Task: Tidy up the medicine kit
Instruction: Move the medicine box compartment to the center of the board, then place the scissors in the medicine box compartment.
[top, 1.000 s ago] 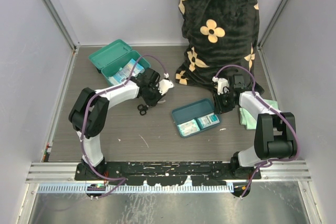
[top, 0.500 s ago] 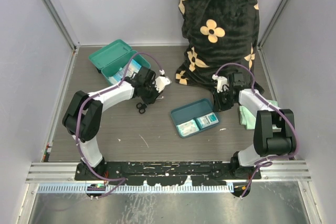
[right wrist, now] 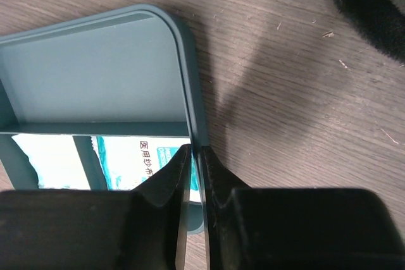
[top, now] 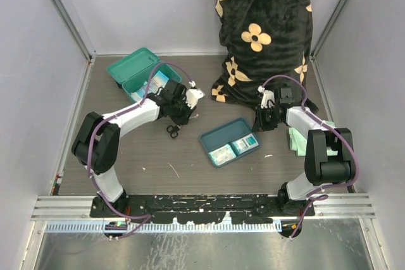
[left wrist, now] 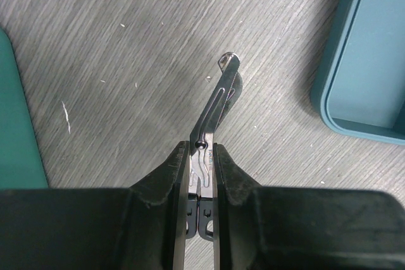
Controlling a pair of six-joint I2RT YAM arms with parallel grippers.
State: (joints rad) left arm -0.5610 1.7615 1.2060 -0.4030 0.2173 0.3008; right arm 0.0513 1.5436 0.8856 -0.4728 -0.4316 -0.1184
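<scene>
From above, the teal-green rectangular plastic medicine kit (top: 131, 67) lies open, beyond and left of the flat dark blue-teal divided plastic tray (top: 221, 132). At the left wrist, the left gripper (left wrist: 201, 156) is clamped on slim steel scissors (left wrist: 218, 96), left of that tray. At the right wrist, the right gripper (right wrist: 196, 156) pinches the tray's side wall.

Your left arm bends out to the left of the divided tray (top: 218, 137), and your left gripper (left wrist: 201, 150) is clamped on a pair of scissors (left wrist: 215, 102). Your right arm folds at the tray's right side, right gripper (right wrist: 195, 153) pinching the tray's rim.
</scene>
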